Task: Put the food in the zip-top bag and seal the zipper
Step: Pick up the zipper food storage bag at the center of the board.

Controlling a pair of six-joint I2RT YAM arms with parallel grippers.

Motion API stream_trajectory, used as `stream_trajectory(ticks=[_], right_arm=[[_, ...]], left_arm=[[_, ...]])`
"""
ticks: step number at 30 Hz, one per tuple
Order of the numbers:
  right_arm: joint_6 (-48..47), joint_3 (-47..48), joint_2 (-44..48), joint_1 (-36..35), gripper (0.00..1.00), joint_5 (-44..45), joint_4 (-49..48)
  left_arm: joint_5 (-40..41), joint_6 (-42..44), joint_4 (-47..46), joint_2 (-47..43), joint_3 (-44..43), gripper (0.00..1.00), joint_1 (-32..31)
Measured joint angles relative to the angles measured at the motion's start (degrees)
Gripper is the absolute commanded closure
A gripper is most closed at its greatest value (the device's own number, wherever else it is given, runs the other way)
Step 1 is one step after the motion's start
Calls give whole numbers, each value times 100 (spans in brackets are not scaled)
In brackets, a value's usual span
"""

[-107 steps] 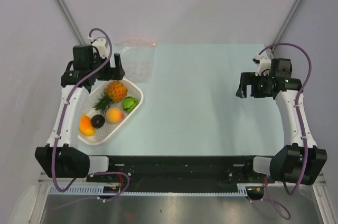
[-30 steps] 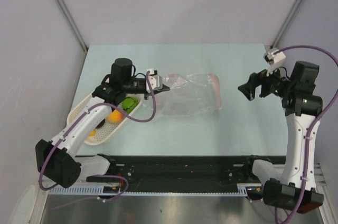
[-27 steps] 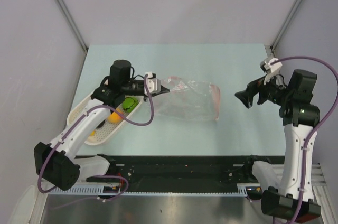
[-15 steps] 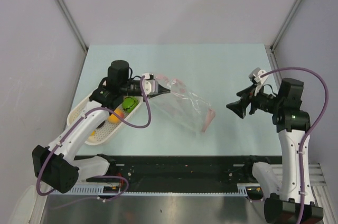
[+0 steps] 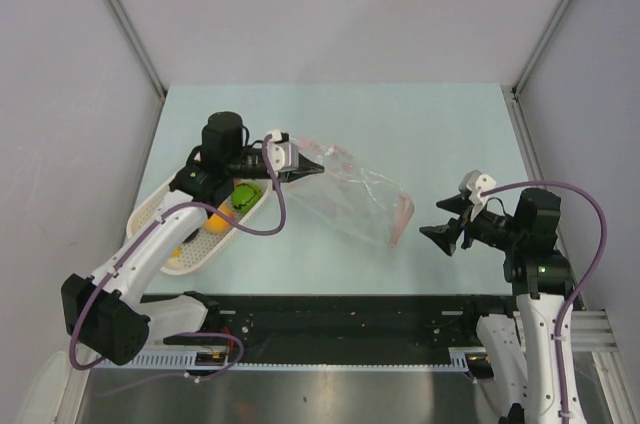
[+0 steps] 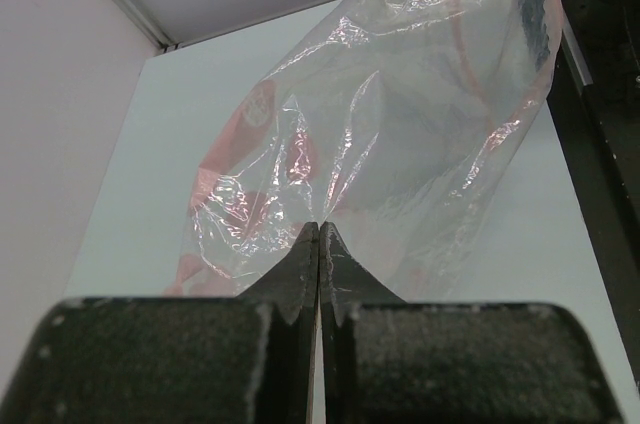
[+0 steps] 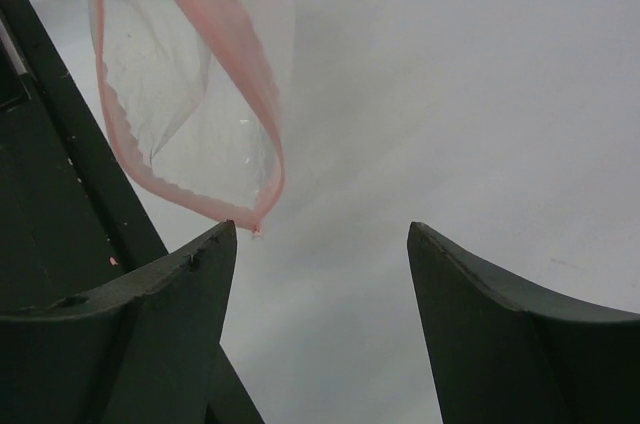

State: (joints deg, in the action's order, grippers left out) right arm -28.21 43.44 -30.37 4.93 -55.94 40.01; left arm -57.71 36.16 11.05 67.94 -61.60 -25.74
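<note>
At left, the left arm (image 5: pixel 165 234) hides most of the food (image 5: pixel 212 222) in the white basket (image 5: pixel 148 216); a green ball (image 5: pixel 243 196) and orange-yellow fruit (image 5: pixel 216 218) show. The left jaws pinch the upper face of the clear, crinkly zip-top bag (image 5: pixel 350 199), stretched rightward over the desk (image 5: pixel 420 124). Its red zipper (image 5: pixel 404 216) ends just short of the wide-spread right jaws.

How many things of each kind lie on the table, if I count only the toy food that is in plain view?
Clear crinkly plastic zip-top bag: 1
White perforated basket: 1
Toy food pieces in view: 2, a green ball and an orange round fruit; more may lie hidden
Total: 4
</note>
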Motion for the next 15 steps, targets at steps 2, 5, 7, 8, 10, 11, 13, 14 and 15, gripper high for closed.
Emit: stream_trajectory(ticks=[2,5,7,8,10,11,13,14,15], right_arm=[[160,-83,-133,-129,27,26,-203],[446,-136,-350,-546,30,192,-621],[632,-175,-428,-846,36,313,-901],[726,-190,-470,-1014,40,387,-1038],[868,-199,-562,-1287,59,503,-1257],[903,-199,-625,-1473,71,603,-1351],[938,-199,-756,-1784,100,787,-1464],[964,-197,-811,-1934,100,905,-1504],[1023,-197,-876,-2065,100,1027,-1508]], left_arm=[[0,-90,-46,20,0,100,0],[2,-229,-120,57,0,100,0],[2,-326,-184,76,0,100,0],[4,-380,-219,85,0,100,0],[4,-479,-302,98,0,100,0],[4,-540,-330,107,0,100,0],[7,-680,-420,109,0,100,0],[7,-765,-481,109,0,100,0],[33,-844,-546,109,2,100,0]])
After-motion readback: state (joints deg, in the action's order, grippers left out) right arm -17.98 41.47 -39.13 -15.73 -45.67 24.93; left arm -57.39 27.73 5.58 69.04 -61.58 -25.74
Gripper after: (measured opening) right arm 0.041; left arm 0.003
